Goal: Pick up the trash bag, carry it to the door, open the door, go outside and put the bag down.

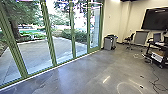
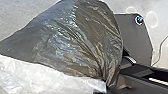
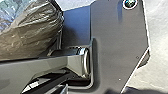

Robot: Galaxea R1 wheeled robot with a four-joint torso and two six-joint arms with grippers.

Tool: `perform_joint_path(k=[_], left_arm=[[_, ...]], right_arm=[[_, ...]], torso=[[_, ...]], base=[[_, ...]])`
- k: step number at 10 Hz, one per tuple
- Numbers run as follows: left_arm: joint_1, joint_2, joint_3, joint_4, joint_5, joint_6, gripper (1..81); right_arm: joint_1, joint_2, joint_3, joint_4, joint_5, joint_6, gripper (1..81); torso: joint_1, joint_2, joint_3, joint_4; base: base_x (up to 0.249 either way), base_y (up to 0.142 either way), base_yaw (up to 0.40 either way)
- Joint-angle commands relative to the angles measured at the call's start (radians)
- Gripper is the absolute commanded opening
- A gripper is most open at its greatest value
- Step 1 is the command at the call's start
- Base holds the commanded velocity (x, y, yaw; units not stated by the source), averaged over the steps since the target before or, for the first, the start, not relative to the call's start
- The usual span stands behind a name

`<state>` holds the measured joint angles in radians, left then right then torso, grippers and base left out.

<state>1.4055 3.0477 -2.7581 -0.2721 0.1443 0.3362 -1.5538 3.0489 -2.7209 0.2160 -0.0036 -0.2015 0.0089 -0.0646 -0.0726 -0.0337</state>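
a shiny, grey-brown plastic trash bag (image 2: 82,42) gathered its folds beside the left jaws (image 2: 106,87); whether either pair of jaws stood wide or narrow, i couldn't tell.

A smooth gray floor (image 1: 82,72), streaked with light, carries a gray bin (image 1: 108,44); to the bin's right stand an office chair (image 1: 129,39) and, farther right, a wheeled black cart (image 1: 162,46), while a dark cable (image 1: 158,77) trails in front and right of the bin
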Motion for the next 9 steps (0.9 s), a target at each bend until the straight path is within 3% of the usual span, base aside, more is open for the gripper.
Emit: perform_joint_path(k=[1, 6, 9], left_arm=[[-0.062, 0.004, 0.001, 0.001, 0.066, 0.001, 1.0], [-0.062, 0.004, 0.001, 0.001, 0.064, 0.001, 1.0], [-0.062, 0.004, 0.001, 0.001, 0.064, 0.001, 1.0]], right_arm=[[0.048, 0.0, 0.001, -0.001, -0.064, 0.001, 81.1], [0.047, -0.002, 0.001, 0.0, -0.062, 0.001, 81.1], [0.043, -0.002, 0.001, 0.0, -0.062, 0.001, 81.1]], torso=[[0.0, 0.0, 0.0, 0.0], [0.0, 0.0, 0.0, 0.0], [0.0, 0.0, 0.0, 0.0]], base=[[0.133, -0.077, 0.0], [0.135, -0.076, 0.0], [0.136, 0.0, 0.0]])
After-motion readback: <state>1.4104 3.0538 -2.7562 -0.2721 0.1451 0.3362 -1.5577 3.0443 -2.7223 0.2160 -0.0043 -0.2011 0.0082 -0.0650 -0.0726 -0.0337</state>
